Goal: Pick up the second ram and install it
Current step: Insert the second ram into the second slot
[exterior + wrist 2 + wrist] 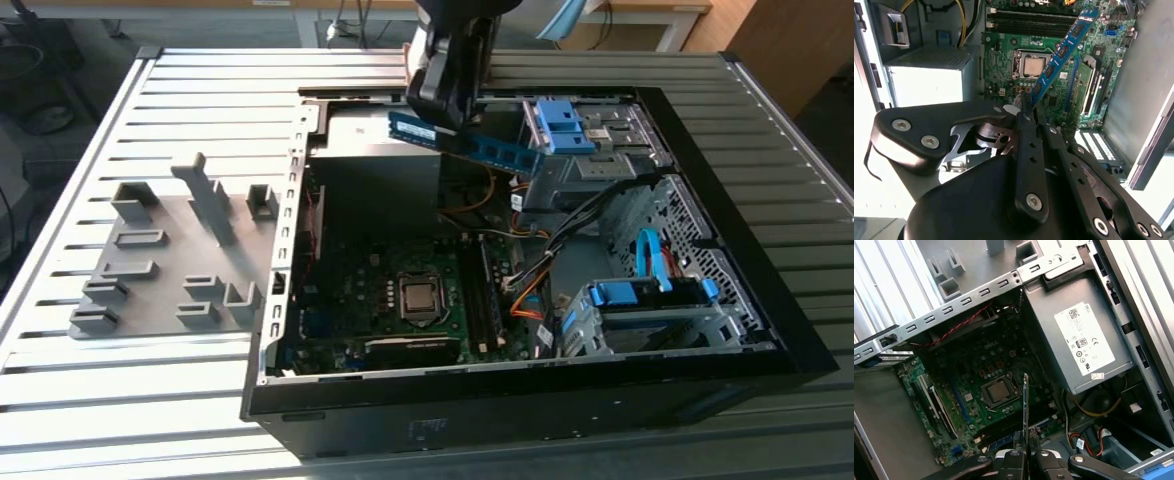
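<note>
Tool [1027,102] first: in both wrist views I see its black fingers [1015,460] pinched near the middle of the second ram [1064,47], so it is closed and gripping that stick. The blue-green board juts away from the fingertips, its chips facing the second wrist view and its thin edge facing the first wrist view. Below it, well apart, lies the green motherboard [969,370] with the processor in its socket [1030,65] and a row of dark memory slots [1029,17]. Beside the motherboard sits the grey power supply [1079,340]. In the exterior view the second ram [467,143] hangs tilted over the open computer case [747,345], not touching anything inside it. That case stands on the slatted desk [174,80], with a grey holder block [174,260] just beside it on the exterior view's left.
</note>
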`<action>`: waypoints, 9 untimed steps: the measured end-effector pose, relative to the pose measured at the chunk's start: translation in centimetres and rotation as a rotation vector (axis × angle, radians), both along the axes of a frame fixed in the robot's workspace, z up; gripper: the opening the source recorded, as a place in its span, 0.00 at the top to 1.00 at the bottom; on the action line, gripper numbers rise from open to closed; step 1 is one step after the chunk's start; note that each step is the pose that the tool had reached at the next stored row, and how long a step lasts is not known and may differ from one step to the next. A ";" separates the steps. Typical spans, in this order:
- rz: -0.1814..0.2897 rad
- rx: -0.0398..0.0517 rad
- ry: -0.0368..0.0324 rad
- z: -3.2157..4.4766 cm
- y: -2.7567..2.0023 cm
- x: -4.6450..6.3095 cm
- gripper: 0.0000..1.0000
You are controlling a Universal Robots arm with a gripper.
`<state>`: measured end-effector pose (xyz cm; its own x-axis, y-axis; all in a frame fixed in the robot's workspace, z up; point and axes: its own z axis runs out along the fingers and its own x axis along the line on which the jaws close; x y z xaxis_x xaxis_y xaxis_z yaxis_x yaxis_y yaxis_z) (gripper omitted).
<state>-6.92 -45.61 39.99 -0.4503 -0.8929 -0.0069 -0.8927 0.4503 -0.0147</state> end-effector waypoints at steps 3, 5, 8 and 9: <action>-0.022 0.0000 0.0000 -0.01 0.00 0.0 0.86; -0.036 0.0000 0.0000 -0.01 0.00 0.0 0.86; -0.057 0.0000 0.0000 -0.02 0.00 0.0 0.86; -0.064 -0.0001 0.0000 -0.02 0.00 0.0 0.86</action>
<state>-6.92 -45.61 39.98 -0.5067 -0.8621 -0.0069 -0.8620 0.5067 -0.0147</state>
